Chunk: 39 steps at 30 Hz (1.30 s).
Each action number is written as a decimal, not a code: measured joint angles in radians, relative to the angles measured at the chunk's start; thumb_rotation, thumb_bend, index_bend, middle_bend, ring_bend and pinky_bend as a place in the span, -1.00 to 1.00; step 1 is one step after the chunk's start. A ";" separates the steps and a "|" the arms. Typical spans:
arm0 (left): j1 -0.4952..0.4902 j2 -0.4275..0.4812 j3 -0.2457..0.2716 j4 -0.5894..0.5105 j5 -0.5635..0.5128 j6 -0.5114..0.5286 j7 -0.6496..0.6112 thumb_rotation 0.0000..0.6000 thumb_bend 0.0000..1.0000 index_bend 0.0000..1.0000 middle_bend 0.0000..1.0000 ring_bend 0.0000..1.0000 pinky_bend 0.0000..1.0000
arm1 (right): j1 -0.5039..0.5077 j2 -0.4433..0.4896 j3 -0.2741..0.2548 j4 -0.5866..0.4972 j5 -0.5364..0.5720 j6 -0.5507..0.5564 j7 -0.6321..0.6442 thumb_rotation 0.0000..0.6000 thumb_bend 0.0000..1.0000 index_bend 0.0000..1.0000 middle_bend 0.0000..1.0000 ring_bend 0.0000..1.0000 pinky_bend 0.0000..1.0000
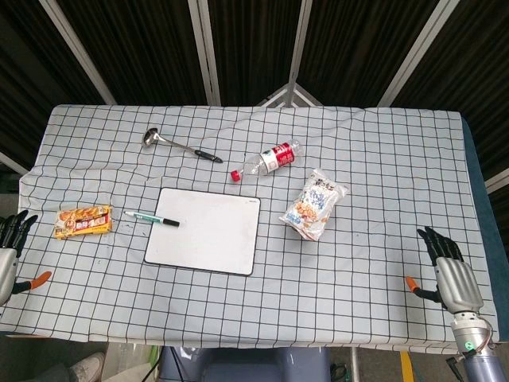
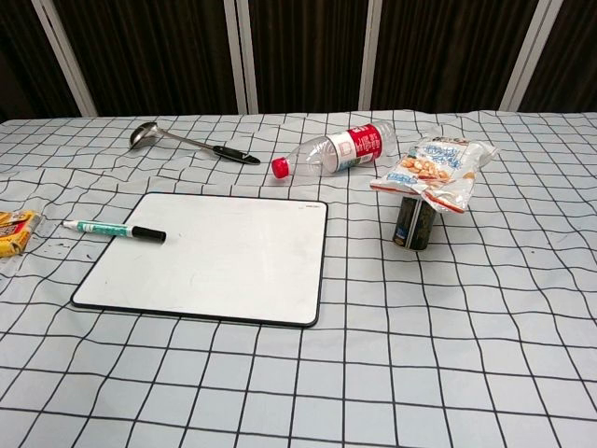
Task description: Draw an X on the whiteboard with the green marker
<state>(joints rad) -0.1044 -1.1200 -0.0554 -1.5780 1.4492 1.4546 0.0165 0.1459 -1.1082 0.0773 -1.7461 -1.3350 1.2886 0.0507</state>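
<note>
Whiteboard lies flat near the middle of your surface, blank as far as you can see. Your marker rests across its left edge, black cap on the board and the white-and-green barrel poking out over the checked cloth. Your left hand sits at the surface's left edge, well apart from the marker, fingers spread and holding nothing. Your right hand is at the right edge, fingers likewise apart and empty. Behind the board you have a ladle and a bottle lying on its side. A snack bag sits to the right, propped on a dark can in the chest view. A yellow packet lies just left of the marker.
</note>
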 measured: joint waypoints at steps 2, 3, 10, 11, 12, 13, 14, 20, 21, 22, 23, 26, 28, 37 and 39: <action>0.000 0.000 0.000 0.000 0.000 0.000 0.000 1.00 -0.74 -1.00 -1.00 -1.00 -1.00 | -0.001 -0.001 0.000 0.003 -0.005 0.004 0.004 1.00 -0.38 -1.00 -1.00 -1.00 -1.00; 0.000 0.000 0.001 0.000 0.001 -0.001 0.001 1.00 -0.74 -1.00 -1.00 -1.00 -1.00 | -0.001 -0.002 0.000 0.003 -0.007 0.005 0.006 1.00 -0.38 -1.00 -1.00 -1.00 -1.00; 0.001 0.003 0.004 -0.007 0.003 -0.002 0.005 1.00 -0.74 -1.00 -1.00 -1.00 -1.00 | -0.007 -0.010 0.008 0.013 -0.042 0.047 0.038 1.00 -0.38 -1.00 -1.00 -1.00 -1.00; 0.001 0.003 0.004 -0.007 0.003 -0.003 0.006 1.00 -0.74 -1.00 -1.00 -1.00 -1.00 | -0.009 -0.013 0.009 0.017 -0.052 0.058 0.044 1.00 -0.38 -1.00 -1.00 -1.00 -1.00; 0.000 0.003 0.005 -0.007 0.003 -0.005 0.007 1.00 -0.74 -1.00 -1.00 -1.00 -1.00 | -0.011 -0.019 0.010 0.024 -0.065 0.072 0.053 1.00 -0.38 -1.00 -1.00 -1.00 -1.00; -0.001 0.003 0.005 -0.007 0.002 -0.007 0.007 1.00 -0.74 -1.00 -1.00 -1.00 -1.00 | -0.013 -0.023 0.010 0.031 -0.074 0.079 0.060 1.00 -0.38 -1.00 -1.00 -1.00 -1.00; -0.001 0.003 0.005 -0.007 0.001 -0.010 0.008 1.00 -0.74 -1.00 -1.00 -1.00 -1.00 | -0.014 -0.027 0.010 0.038 -0.079 0.083 0.067 1.00 -0.38 -1.00 -1.00 -1.00 -1.00; -0.009 0.003 0.006 -0.008 -0.009 -0.033 0.012 1.00 -0.74 -1.00 -1.00 -1.00 -1.00 | -0.020 -0.038 0.011 0.060 -0.088 0.096 0.086 1.00 -0.38 -1.00 -1.00 -1.00 -1.00; -0.012 0.003 0.005 -0.009 -0.013 -0.039 0.016 1.00 -0.74 -1.00 -1.00 -1.00 -1.00 | -0.021 -0.039 0.011 0.061 -0.088 0.097 0.088 1.00 -0.38 -1.00 -1.00 -1.00 -1.00; -0.015 0.003 0.004 -0.010 -0.015 -0.045 0.020 1.00 -0.74 -1.00 -1.00 -1.00 -1.00 | -0.021 -0.039 0.010 0.062 -0.089 0.097 0.090 1.00 -0.38 -1.00 -1.00 -1.00 -1.00; -0.019 0.003 0.003 -0.012 -0.019 -0.051 0.024 1.00 -0.74 -1.00 -1.00 -1.00 -1.00 | -0.021 -0.039 0.010 0.062 -0.089 0.097 0.091 1.00 -0.37 -1.00 -1.00 -1.00 -1.00; -0.040 0.004 -0.008 -0.024 -0.034 -0.082 0.048 1.00 -0.74 -0.89 -1.00 -1.00 -1.00 | -0.021 -0.038 0.010 0.062 -0.087 0.093 0.096 1.00 -0.38 -1.00 -1.00 -1.00 -1.00; -0.065 0.004 -0.022 -0.034 -0.049 -0.110 0.077 1.00 -0.71 -0.74 -1.00 -1.00 -1.00 | -0.021 -0.036 0.010 0.061 -0.085 0.090 0.100 1.00 -0.38 -1.00 -1.00 -1.00 -1.00; -0.227 -0.071 -0.096 -0.043 -0.157 -0.287 0.259 1.00 -0.49 -0.28 -0.98 -1.00 -1.00 | -0.019 -0.032 0.010 0.055 -0.079 0.082 0.109 1.00 -0.38 -1.00 -1.00 -1.00 -1.00; -0.265 -0.115 -0.111 -0.022 -0.186 -0.319 0.303 1.00 -0.44 -0.23 -0.97 -1.00 -1.00 | -0.019 -0.030 0.010 0.054 -0.077 0.079 0.113 1.00 -0.38 -1.00 -1.00 -1.00 -1.00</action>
<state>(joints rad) -0.3695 -1.2351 -0.1668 -1.6002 1.2628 1.1354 0.3191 0.1267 -1.1379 0.0876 -1.6921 -1.4120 1.3673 0.1634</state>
